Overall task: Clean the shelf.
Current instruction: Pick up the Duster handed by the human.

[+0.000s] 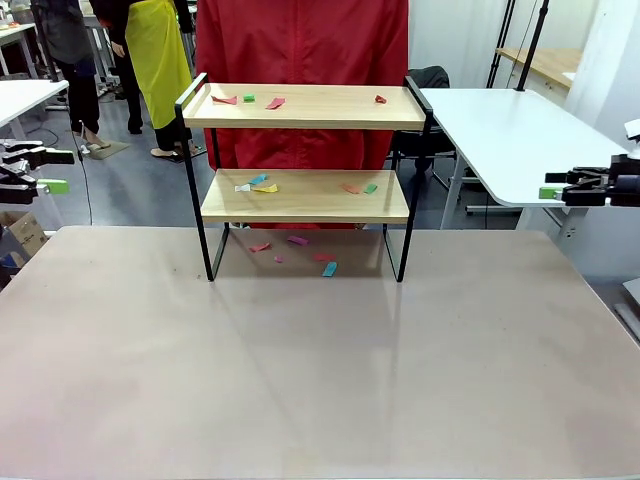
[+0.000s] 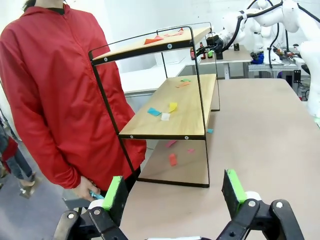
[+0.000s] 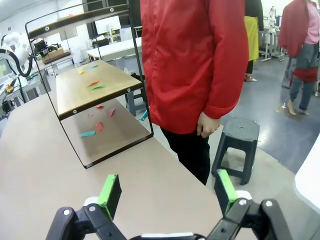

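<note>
The shelf (image 1: pixel 300 196) stands at the far middle of the table, its two wooden boards in a thin black frame. Small paper scraps lie on its top board (image 1: pixel 330 107), among them a green scrap (image 1: pixel 249 98). More lie on the lower board, such as a yellow scrap (image 1: pixel 266 188), and on the table under it, such as a teal scrap (image 1: pixel 329 269). My left gripper (image 1: pixel 45 170) hangs open off the table's left side, its pads (image 2: pixel 114 192) wide apart and facing the shelf (image 2: pixel 175 110). My right gripper (image 1: pixel 560 186) is open off the right side, facing the shelf (image 3: pixel 85 87).
A person in a red jacket (image 1: pixel 300 50) stands right behind the shelf, hands low (image 3: pixel 207 125). A dark stool (image 3: pixel 240 131) sits beside them. A white table (image 1: pixel 510 130) stands at the back right. The wide brown tabletop (image 1: pixel 320 380) stretches in front of the shelf.
</note>
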You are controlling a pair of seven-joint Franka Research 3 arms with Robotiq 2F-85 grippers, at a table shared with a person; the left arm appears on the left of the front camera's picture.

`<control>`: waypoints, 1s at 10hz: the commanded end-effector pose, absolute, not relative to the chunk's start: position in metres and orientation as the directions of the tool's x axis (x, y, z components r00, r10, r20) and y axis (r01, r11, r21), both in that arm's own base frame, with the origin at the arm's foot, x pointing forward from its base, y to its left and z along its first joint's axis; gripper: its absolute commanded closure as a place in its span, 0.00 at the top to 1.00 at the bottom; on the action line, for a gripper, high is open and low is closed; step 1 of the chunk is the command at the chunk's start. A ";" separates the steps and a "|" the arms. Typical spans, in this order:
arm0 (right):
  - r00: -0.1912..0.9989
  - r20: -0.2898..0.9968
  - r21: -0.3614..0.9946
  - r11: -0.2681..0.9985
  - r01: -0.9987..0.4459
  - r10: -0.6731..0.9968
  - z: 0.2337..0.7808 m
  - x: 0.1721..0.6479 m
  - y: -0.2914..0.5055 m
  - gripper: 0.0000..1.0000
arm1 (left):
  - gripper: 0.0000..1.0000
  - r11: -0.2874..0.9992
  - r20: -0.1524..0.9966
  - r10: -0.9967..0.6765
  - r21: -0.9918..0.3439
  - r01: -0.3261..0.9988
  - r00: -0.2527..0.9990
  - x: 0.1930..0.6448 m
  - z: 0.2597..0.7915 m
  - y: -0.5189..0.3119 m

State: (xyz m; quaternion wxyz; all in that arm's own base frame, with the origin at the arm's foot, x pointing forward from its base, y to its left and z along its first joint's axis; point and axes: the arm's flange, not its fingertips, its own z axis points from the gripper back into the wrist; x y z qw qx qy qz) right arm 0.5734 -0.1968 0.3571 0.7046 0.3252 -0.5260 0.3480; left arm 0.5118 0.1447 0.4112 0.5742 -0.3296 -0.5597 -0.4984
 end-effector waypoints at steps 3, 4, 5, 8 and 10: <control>0.205 0.971 0.104 0.546 -0.831 0.126 0.368 0.584 -0.193 1.00 | 1.00 0.278 0.973 -0.173 0.194 0.941 -0.150 0.515 0.414 0.147; 0.194 0.973 0.098 0.544 -0.834 0.122 0.370 0.585 -0.192 1.00 | 1.00 0.278 0.974 -0.169 0.196 0.940 -0.153 0.515 0.415 0.148; 0.184 0.976 0.091 0.542 -0.835 0.119 0.372 0.584 -0.192 1.00 | 1.00 0.277 0.975 -0.159 0.196 0.941 -0.157 0.515 0.415 0.148; 0.166 0.980 0.080 0.543 -0.836 0.111 0.377 0.585 -0.191 1.00 | 1.00 0.273 0.978 -0.134 0.194 0.942 -0.163 0.513 0.418 0.149; 0.169 0.977 0.074 0.536 -0.841 0.130 0.377 0.585 -0.192 1.00 | 1.00 0.306 0.978 -0.130 0.197 0.931 -0.164 0.515 0.419 0.148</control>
